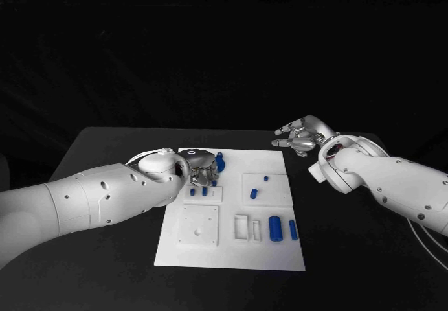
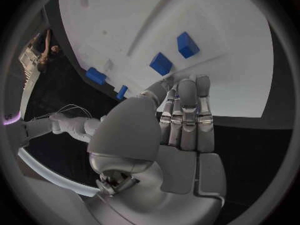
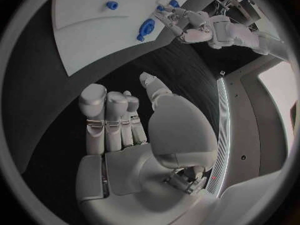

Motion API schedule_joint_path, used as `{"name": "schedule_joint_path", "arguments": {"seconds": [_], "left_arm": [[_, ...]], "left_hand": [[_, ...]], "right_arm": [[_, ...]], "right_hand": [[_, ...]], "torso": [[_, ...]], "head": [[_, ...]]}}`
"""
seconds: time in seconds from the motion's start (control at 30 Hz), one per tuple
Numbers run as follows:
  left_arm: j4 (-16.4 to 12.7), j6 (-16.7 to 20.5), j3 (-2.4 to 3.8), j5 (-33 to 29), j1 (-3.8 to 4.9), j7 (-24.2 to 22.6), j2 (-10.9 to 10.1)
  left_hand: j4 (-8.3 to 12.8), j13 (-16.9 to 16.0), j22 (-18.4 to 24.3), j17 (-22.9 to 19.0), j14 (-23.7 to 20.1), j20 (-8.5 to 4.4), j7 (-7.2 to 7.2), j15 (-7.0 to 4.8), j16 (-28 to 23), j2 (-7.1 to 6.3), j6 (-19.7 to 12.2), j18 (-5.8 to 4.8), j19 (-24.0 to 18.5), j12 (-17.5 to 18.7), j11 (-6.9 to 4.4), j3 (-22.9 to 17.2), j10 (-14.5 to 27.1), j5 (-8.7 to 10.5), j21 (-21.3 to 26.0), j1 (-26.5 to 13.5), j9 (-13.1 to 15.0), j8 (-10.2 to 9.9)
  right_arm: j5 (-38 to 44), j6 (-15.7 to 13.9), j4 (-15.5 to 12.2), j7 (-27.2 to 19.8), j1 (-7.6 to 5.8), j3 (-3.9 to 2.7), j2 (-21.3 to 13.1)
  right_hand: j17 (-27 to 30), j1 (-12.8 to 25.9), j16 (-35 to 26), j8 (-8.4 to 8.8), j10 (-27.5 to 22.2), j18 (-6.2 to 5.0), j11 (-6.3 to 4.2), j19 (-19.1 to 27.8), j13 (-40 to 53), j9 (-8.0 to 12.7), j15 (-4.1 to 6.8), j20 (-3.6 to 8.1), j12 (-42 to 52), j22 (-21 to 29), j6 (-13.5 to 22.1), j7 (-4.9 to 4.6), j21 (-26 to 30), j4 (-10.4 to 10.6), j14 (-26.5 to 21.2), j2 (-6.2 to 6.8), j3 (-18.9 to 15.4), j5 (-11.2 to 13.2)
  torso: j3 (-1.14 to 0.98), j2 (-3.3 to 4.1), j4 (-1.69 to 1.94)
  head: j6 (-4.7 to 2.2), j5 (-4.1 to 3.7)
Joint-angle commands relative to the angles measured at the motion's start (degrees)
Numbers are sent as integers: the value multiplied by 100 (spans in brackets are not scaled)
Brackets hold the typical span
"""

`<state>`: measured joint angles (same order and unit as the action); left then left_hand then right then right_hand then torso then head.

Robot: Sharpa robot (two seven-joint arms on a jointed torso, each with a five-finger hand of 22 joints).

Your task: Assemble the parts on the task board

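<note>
Your left hand [image 1: 198, 167] hovers over the board's [image 1: 280, 256] upper left with nothing visibly between its fingers; one careless drop could topple the blue parts [image 1: 276, 228] nearby. Your right hand [image 1: 300, 135] hangs spread above the counter.

I can't read any text, label, brand, number or sign from here. The white board [image 1: 234, 249] is unmarked wherever I see it bare, and the blue pieces [image 1: 276, 227] on it carry no lettering I can make out.
</note>
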<state>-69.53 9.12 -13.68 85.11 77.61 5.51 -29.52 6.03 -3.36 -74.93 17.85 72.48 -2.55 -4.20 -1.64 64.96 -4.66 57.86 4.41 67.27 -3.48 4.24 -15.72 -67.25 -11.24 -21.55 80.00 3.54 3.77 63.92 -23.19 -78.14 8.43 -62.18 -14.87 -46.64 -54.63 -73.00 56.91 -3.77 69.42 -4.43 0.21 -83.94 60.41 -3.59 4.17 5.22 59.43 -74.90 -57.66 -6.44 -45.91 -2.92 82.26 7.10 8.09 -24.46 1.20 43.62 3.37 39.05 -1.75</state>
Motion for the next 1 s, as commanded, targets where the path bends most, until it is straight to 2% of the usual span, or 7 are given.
{"name": "schedule_joint_path", "arguments": {"seconds": [0.03,0.2,0.37,0.4,0.63,0.77,1.0], "left_arm": [[-30,-24,-3,-103,-12,-111,24],[-33,2,-3,-110,-12,-108,30],[-35,-7,-3,-113,-12,-111,33],[-37,-18,-3,-113,-12,-116,35],[-42,-128,-3,-113,-12,-129,50],[-23,-218,-3,-111,-12,-91,60],[18,-404,-3,-101,-12,-24,61]], "left_hand": [[-31,6,-94,-14,12,35,14,55,-19,-140,-151,78,37,17,26,75,108,27,64,-15,-6,-34],[-63,7,-100,-23,14,71,25,79,-26,-121,-226,107,109,19,58,378,193,28,228,85,-8,-35],[-82,7,-115,-23,10,95,-14,101,-10,-64,-132,126,172,19,68,587,200,26,358,143,-5,-31],[-84,7,-117,-23,10,93,-34,96,-6,-49,37,125,174,19,62,584,189,25,363,145,3,-20],[-69,8,-130,-15,4,47,-68,45,15,20,322,89,165,19,23,464,154,1,361,144,1,-23],[-66,9,-138,-8,6,14,-137,18,32,104,550,67,141,21,-3,297,76,-16,317,149,3,-19],[-72,10,-146,-11,8,6,-210,32,26,239,717,89,36,24,-6,30,-84,-53,136,200,2,-26]], "right_arm": [[7,67,-3,-52,3,-3,7],[7,68,0,-53,4,-3,8],[7,68,5,-56,4,-3,9],[7,69,6,-56,4,-3,10],[7,74,8,-57,4,-3,12],[7,78,8,-57,5,-4,13],[7,82,5,-56,5,-4,8]], "right_hand": [[-4,33,-23,27,-29,-107,-10,-250,7,7,-14,-14,-11,-558,33,-4,23,-5,1,-4,19,-27],[-4,33,-23,27,-29,-107,-10,-250,7,7,-14,-14,-11,-558,33,-4,23,-5,1,-4,19,-27],[-4,33,-23,27,-29,-107,-10,-250,7,7,-14,-14,-11,-558,33,-4,23,-5,1,-4,19,-27],[-4,33,-23,27,-29,-107,-10,-250,7,7,-14,-14,-11,-558,33,-4,23,-5,1,-4,19,-27],[-4,33,-23,27,-29,-107,-10,-250,7,7,-14,-14,-11,-558,33,-4,23,-5,1,-4,19,-27],[-4,41,-24,23,-31,-106,-10,-250,7,4,-13,-13,-12,-559,-11,-2,24,-13,0,-7,23,-26],[-4,42,-25,22,-30,-105,-13,-250,8,2,-12,-12,-11,-560,-69,2,18,-15,0,-7,25,-33]], "torso": [[3,-1,-6],[2,-1,1],[2,0,0],[2,0,-2],[1,1,-7],[-1,-1,-9],[-1,1,-2]], "head": [[1,-2],[0,-18],[-3,-22],[-3,-22],[-2,-32],[-1,-34],[5,-46]]}}
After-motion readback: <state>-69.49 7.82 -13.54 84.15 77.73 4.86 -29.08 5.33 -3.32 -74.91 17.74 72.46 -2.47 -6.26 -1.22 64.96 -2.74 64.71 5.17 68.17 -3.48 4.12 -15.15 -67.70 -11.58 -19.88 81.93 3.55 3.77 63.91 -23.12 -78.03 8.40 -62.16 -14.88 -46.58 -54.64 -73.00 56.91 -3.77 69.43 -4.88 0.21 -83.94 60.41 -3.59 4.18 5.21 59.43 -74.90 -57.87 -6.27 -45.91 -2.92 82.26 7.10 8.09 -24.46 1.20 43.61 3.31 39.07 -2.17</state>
